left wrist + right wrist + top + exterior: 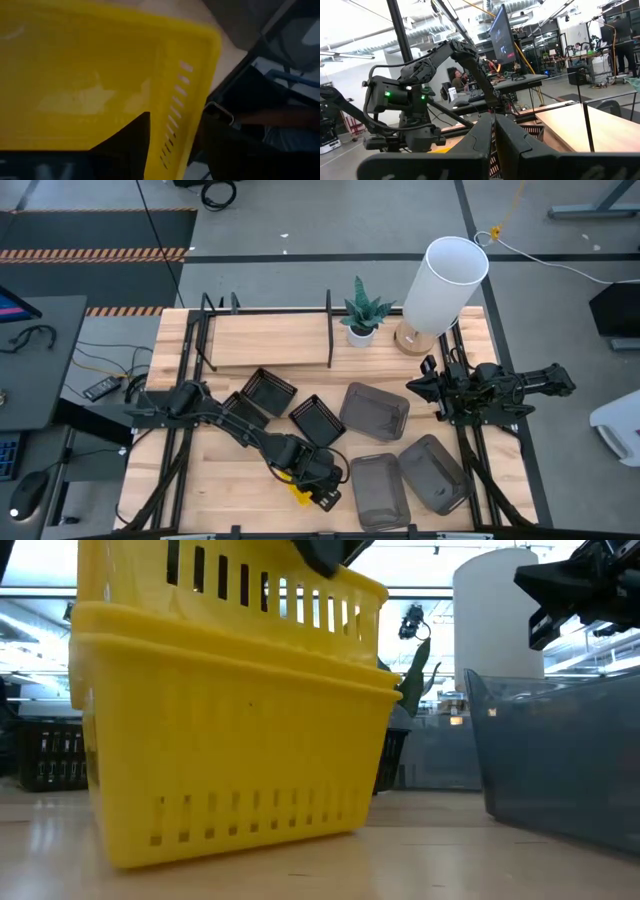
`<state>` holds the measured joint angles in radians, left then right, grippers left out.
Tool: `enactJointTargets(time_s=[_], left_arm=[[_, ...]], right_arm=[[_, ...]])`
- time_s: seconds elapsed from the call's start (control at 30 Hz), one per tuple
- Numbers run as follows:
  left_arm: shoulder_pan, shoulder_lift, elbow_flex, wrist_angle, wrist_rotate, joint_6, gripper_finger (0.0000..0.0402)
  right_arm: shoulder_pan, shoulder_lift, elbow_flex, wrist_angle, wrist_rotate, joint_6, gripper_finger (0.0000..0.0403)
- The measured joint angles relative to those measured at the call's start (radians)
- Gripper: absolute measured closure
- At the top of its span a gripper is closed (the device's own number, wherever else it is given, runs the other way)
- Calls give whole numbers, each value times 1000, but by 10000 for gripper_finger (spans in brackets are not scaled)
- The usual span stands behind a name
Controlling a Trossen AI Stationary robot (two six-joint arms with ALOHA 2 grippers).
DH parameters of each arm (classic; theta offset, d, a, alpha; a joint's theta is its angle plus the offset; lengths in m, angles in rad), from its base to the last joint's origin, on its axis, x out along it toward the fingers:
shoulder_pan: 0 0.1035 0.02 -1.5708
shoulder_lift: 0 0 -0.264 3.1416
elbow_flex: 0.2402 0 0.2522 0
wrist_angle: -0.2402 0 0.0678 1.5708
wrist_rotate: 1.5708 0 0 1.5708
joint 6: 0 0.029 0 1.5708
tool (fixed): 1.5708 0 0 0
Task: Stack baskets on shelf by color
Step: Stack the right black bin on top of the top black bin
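Three yellow baskets stand nested near the table's front edge. The lowest rests on its base on the tabletop. The top one stands higher in the stack. My left gripper is above them, part open around the top basket's wall. My right gripper hovers shut and empty at the right, near the grey baskets. Black slatted baskets lie mid-table on their bases. The shelf stands at the far left. My left gripper straddles one slatted side wall of the top yellow basket, near its rim. One finger is inside the basket and the other is outside. The fingers come from above, pointing down. The basket sits part way in the two yellow baskets below.
A potted plant and a tall white cylinder stand at the far edge, right of the shelf. Two more grey baskets lie at the front right, close to the yellow stack. A black basket lies just behind my left gripper.
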<state>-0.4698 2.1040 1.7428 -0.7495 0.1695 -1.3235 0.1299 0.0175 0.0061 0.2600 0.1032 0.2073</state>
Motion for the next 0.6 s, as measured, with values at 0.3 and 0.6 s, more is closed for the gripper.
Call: enactJointTargets(time_s=[0.3, 0.6], left_arm=[[2, 44, 0, 0, -78, 135, 233], [33, -9, 2, 42, 47, 182, 236]], right_arm=[[0, 0, 0, 0, 0, 0, 376], [0, 0, 0, -1, 0, 0, 376]])
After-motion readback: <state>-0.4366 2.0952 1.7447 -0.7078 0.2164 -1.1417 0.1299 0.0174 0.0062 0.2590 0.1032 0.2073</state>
